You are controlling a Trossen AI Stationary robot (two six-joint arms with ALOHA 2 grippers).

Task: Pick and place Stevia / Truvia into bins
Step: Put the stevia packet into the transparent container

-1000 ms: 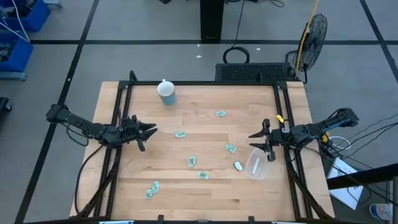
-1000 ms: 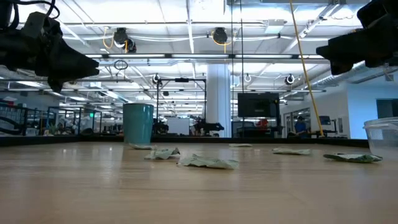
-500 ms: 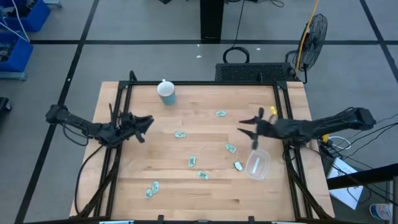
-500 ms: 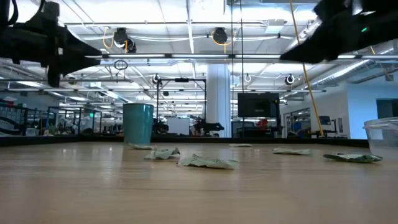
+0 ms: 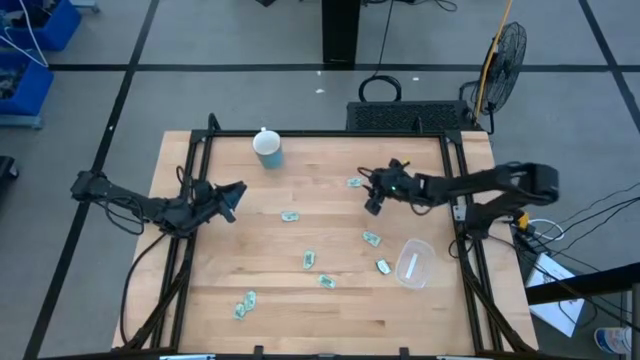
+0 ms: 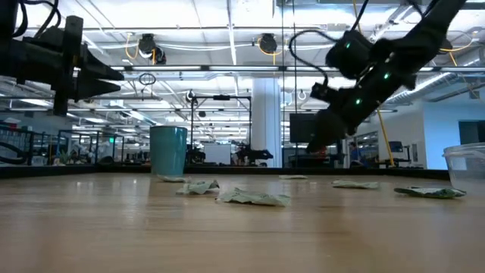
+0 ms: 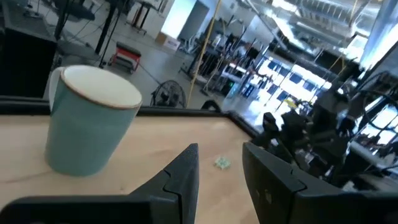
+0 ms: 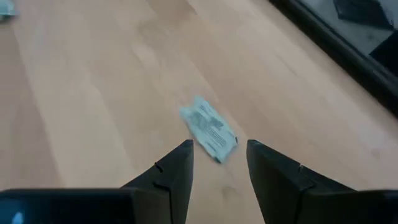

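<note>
Several pale green and white sachets lie flat and scattered on the wooden table; one lies toward the far side (image 5: 355, 182), another near the middle (image 5: 290, 215). The clear cup (image 5: 413, 263) stands near the right edge, also in the low view (image 6: 466, 163). My right gripper (image 5: 374, 197) is open and hangs above the table (image 6: 312, 142), just short of the far sachet (image 8: 208, 130), which lies ahead of its fingertips (image 8: 219, 152). My left gripper (image 5: 236, 194) is open in the air over the table's left part (image 7: 221, 165).
A light blue cup with a white top (image 5: 268, 148) stands near the far edge, left of centre (image 7: 93, 121). Black frame rails (image 5: 200, 170) run along the left and right table edges. Bare wood lies between the sachets and along the near edge.
My right gripper has swung from the right edge, beside the clear cup, toward the table's left and far side, and has dropped over the far sachet. My left gripper has shifted slightly toward the far edge and turned a little. The sachets and cups have stayed put.
</note>
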